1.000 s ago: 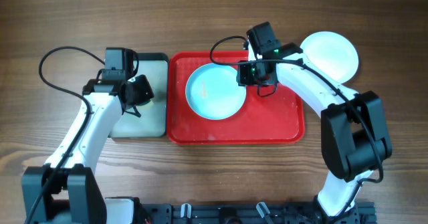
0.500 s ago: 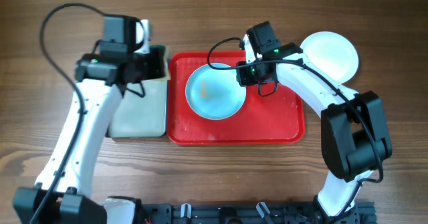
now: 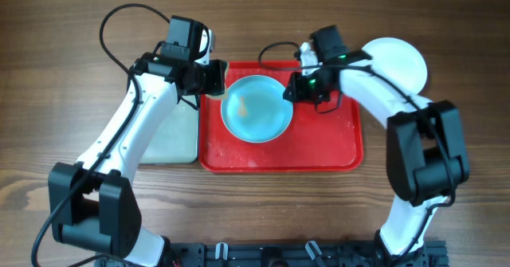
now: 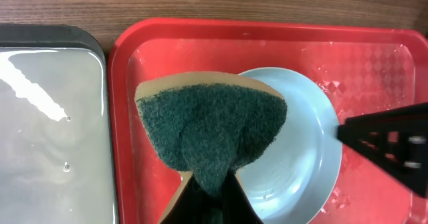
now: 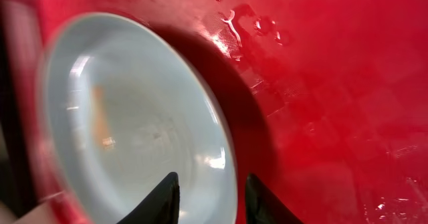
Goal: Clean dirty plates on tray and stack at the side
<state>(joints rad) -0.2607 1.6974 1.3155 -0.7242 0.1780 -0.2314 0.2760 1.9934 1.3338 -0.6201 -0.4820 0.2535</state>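
Overhead view, items as found:

- Red tray (image 3: 319, 151): centre of the wooden table (image 3: 64, 28), long side running left to right. Water drops (image 5: 231, 20) on its floor.
- Blue plate (image 3: 255, 107): one, pale blue, inside the red tray, in its upper left part. An orange streak (image 3: 241, 105) marks its inside. In the right wrist view its right edge casts a dark shadow on the tray.
- White plate (image 3: 394, 64): on the table just beyond the tray's upper right corner, partly covered by the right arm.
- Small tray (image 3: 171, 135): black rim, pale inside, touching the red tray's left side. The left wrist view shows water in it.
- Sponge (image 4: 210, 127): green scouring face, tan backing, folded.
- Left gripper (image 3: 215, 77): above the red tray's upper left corner, beside the blue plate's left rim, clamped on the lower end of the sponge.
- Right gripper (image 3: 293, 88): at the blue plate's right rim. In its wrist view one fingertip is over the plate's inside and one over the tray, the rim between them; it is open around the rim, not pinching it.
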